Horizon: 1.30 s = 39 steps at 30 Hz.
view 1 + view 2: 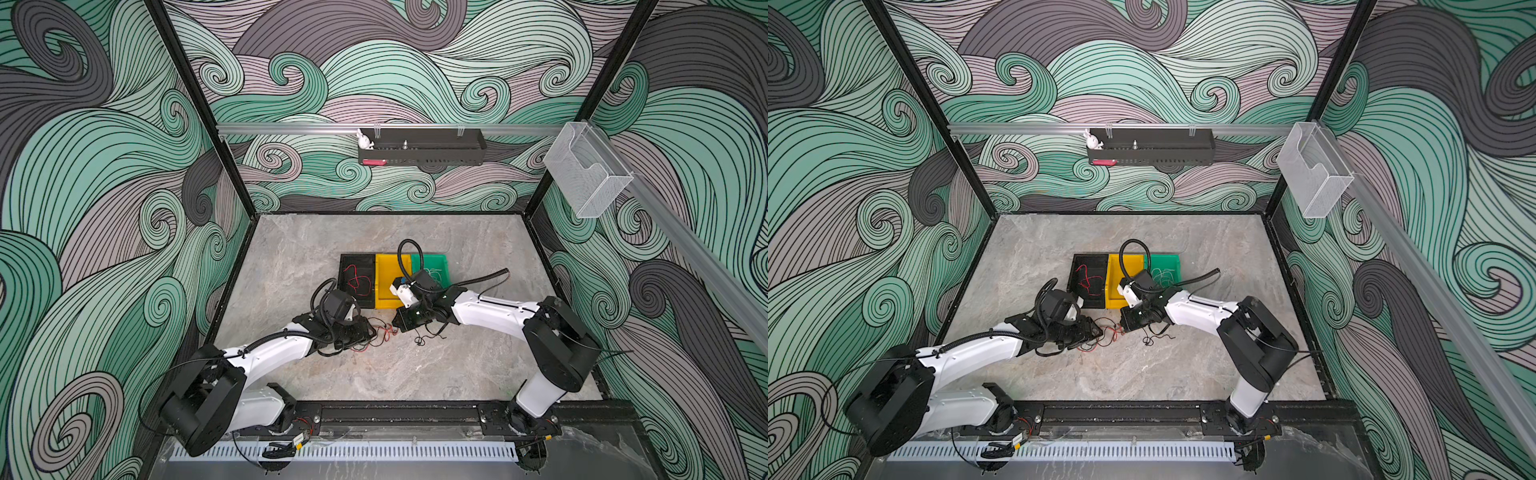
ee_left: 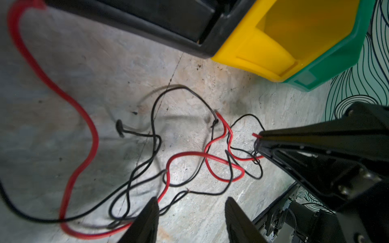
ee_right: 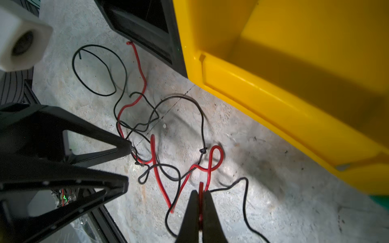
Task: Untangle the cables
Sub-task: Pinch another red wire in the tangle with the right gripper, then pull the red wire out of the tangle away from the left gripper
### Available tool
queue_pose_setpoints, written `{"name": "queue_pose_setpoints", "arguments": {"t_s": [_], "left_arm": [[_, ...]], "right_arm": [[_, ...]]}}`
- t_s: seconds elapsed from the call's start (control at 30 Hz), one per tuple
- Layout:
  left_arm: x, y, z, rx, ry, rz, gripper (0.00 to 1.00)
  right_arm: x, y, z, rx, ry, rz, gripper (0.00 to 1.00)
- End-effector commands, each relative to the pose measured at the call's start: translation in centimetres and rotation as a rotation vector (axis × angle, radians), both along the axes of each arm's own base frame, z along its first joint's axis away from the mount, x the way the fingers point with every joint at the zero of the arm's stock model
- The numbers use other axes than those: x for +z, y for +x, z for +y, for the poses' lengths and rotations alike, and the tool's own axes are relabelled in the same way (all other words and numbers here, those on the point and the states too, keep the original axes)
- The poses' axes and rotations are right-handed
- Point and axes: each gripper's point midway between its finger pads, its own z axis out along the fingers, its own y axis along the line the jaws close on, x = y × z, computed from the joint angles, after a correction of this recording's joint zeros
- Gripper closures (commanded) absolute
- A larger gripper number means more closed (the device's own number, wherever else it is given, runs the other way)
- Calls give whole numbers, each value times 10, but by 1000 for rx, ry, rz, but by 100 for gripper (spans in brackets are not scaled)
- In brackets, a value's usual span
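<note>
A tangle of thin red and black cables (image 1: 382,332) (image 1: 1106,334) lies on the marble table just in front of the bins. My right gripper (image 3: 201,193) is shut on a red cable (image 3: 210,166), and a short red end sticks out past its tips (image 2: 260,141). My left gripper (image 2: 192,201) is open and low over the table, facing the right one. One of its fingertips (image 3: 126,147) touches the knotted black and red strands. A small black knot (image 1: 419,340) lies below the right gripper. More red cable (image 1: 357,280) lies in the black bin, and pale cable (image 1: 434,274) in the green bin.
Three bins stand side by side behind the tangle: black bin (image 1: 344,270), yellow bin (image 1: 384,291), green bin (image 1: 438,259). The yellow bin's front wall (image 3: 273,101) is close to the right gripper. Thick black hoses (image 1: 482,278) arch over the bins.
</note>
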Motion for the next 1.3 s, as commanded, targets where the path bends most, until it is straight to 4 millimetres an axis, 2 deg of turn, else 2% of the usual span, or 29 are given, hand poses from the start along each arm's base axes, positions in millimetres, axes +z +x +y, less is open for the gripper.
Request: {"name": "queue_pose_setpoints", "arguments": {"t_s": [0.0,0.17,0.23,0.5,0.63,0.77,0.93,1.1,1.27], "left_arm": [[10,14,-10,9,-28,-50,47],[10,12,-12,7,-47,-63,49],[12,9,-13,-2,-56,-66,49],[15,-9,-6,-1,-63,-75,49],[29,-12,-13,2,-96,-128,48],[29,-16,-19,-9,-99,-154,47],[18,-18,-28,-52,-90,-150,46],[2,-17,-44,-117,-67,-113,51],[-2,-14,-53,-119,-80,-108,53]], "right_arm": [[24,-3,1,-11,72,-33,97],[58,-24,0,-26,223,-50,99],[65,-31,-2,-35,262,-62,99],[68,-45,-22,-82,297,-99,99],[71,-50,-28,-80,288,-107,99],[64,-51,-28,-84,289,-100,98],[52,-50,-29,-103,271,-85,98],[44,-51,-25,-115,279,-83,98],[32,-52,-24,-120,247,-70,98]]}}
